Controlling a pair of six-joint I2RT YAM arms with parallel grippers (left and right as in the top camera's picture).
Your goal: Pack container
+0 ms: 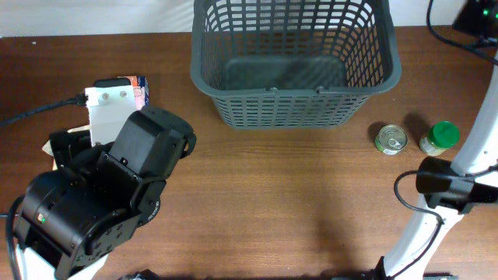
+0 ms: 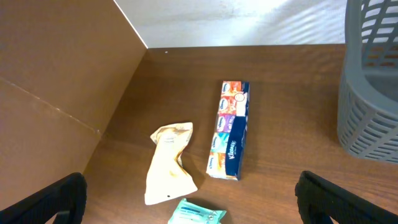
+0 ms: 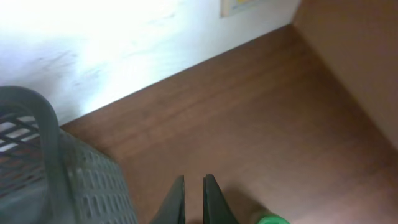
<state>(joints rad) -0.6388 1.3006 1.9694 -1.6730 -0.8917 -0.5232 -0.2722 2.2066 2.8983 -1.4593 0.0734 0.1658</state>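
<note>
Brown tabletop [image 1: 272, 202] holds everything unpacked: a teal packet [image 2: 196, 214], cream pouch [image 2: 169, 163] and tissue pack [image 2: 229, 129] below the left gripper [image 2: 189, 199], a tin can [image 1: 391, 139] and green-lidded jar [image 1: 440, 138] to the right. Farther back the container [image 1: 292, 113] stands empty, so packing looks unstarted. Left jaws gape wide, holding nothing; the right gripper [image 3: 194, 202] is pinched closed on nothing

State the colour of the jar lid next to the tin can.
The jar lid is green; the overhead view shows it best.
</note>
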